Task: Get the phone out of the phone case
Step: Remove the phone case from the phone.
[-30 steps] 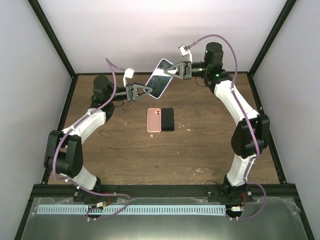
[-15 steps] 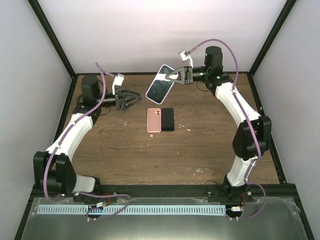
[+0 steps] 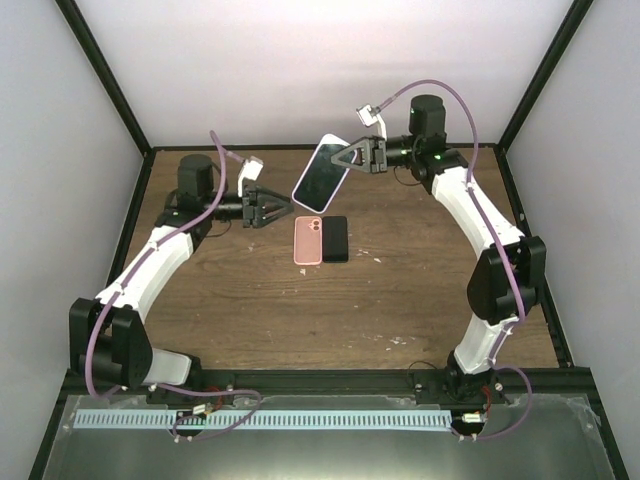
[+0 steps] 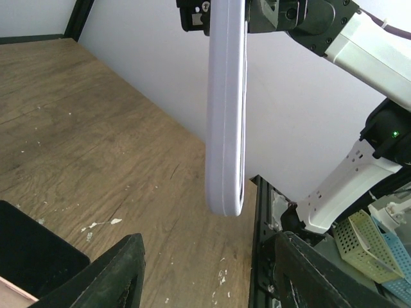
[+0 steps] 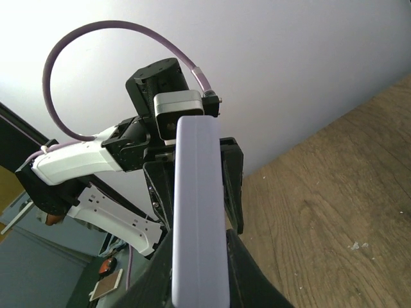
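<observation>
right gripper (image 3: 352,157) clamped on cased phone (image 3: 321,174), aloft over counter's far edge, mid-width | left gripper (image 3: 282,208) jaws spread wide, empty, near phone, not touching

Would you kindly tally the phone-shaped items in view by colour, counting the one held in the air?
lilac cased phone, held in the air: 1
pink item, on the table: 1
black item, on the table: 1
Total: 3
</observation>
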Controlling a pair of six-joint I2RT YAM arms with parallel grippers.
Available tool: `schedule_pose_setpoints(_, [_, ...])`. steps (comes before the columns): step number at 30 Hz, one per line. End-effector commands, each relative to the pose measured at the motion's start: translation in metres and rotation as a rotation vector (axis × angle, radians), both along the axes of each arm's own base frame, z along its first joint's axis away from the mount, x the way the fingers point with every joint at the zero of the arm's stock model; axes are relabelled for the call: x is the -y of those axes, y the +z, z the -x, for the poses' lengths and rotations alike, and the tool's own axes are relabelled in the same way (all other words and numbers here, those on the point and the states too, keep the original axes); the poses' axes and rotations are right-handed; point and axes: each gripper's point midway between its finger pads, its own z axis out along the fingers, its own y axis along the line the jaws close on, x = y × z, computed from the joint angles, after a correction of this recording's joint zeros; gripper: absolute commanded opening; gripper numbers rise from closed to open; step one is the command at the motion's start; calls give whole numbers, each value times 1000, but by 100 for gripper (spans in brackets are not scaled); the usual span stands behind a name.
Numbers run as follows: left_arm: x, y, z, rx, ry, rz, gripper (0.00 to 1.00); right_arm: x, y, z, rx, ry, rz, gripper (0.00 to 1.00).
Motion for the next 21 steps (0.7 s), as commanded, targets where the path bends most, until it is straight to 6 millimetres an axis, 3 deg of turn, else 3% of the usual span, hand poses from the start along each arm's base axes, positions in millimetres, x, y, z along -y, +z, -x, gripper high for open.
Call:
schedule_pose_setpoints(1, [1,11,-1,47,-8,19,58,1,28,25,92,38,-27,1])
schedule_pose_setpoints(9, [2,4,-19,-12,48,14,55,-3,27,32,102,59,-26,1])
schedule_pose_setpoints(15, [-12,-17,-35,-71,111,-4,43,-1,33,37,101,87,-38,1])
schedule_pose_setpoints(21, [-23,-42,-54,-112,184,-48,39,-3,37,50,70,170,-53,1])
